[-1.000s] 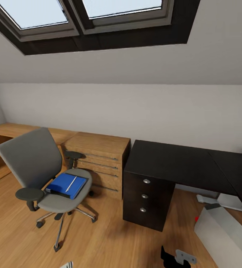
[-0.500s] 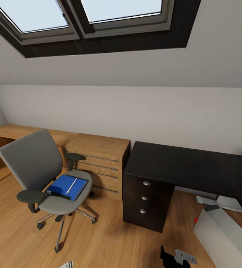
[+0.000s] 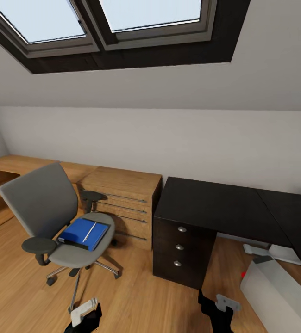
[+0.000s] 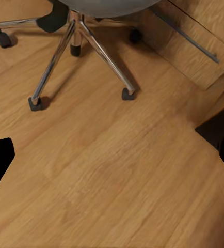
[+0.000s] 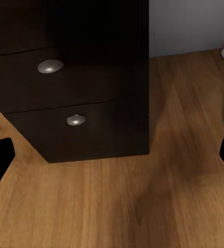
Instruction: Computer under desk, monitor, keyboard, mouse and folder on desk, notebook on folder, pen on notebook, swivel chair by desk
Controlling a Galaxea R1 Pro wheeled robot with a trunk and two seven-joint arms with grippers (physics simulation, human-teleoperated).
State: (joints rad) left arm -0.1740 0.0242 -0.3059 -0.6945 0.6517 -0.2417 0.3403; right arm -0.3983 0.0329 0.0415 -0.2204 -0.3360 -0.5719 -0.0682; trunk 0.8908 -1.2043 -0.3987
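On the swivel chair (image 3: 53, 217) seat, at about eight o'clock in your head view, the blue folder (image 3: 84, 233) lies flat with the pen (image 3: 89, 231) resting on top. At three o'clock from the chair stands the light-wood drawer chest (image 3: 122, 203), then the black worktop (image 3: 215, 206) with its drawer unit (image 3: 180, 252). At four o'clock the grey computer (image 3: 275, 296) sits on the floor (image 3: 136, 300). Your left end effector (image 3: 83, 314) and right end effector (image 3: 217, 310) hang low near six o'clock; both wrist views show the fingers spread wide, holding nothing.
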